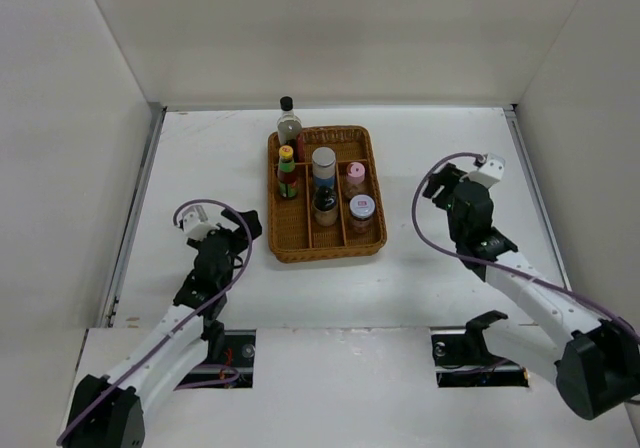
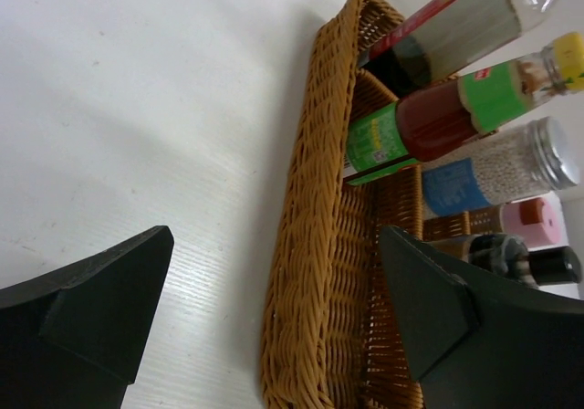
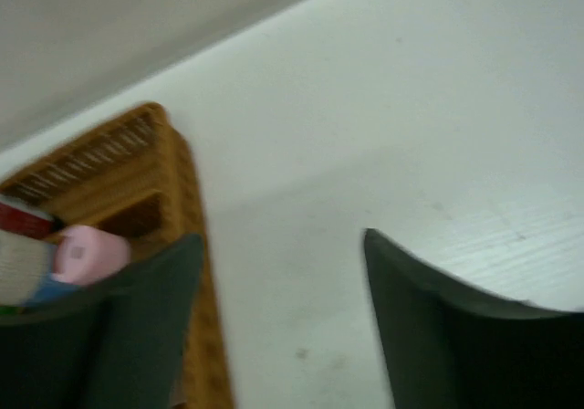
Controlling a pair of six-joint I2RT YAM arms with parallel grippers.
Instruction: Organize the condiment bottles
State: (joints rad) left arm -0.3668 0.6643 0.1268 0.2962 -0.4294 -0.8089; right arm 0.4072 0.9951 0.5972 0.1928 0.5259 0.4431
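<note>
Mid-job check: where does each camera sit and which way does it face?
Top external: above and behind the left arm and right arm, both in view, looking down on the table and wicker tray of condiment bottles.
Left wrist: on the left arm, facing along the tray's left wall toward the bottles; open left claw frames it.
Right wrist: on the right arm, facing bare table and a tray corner; open right claw frames it.
Shared: all three show the tray and pink-lidded jar.
</note>
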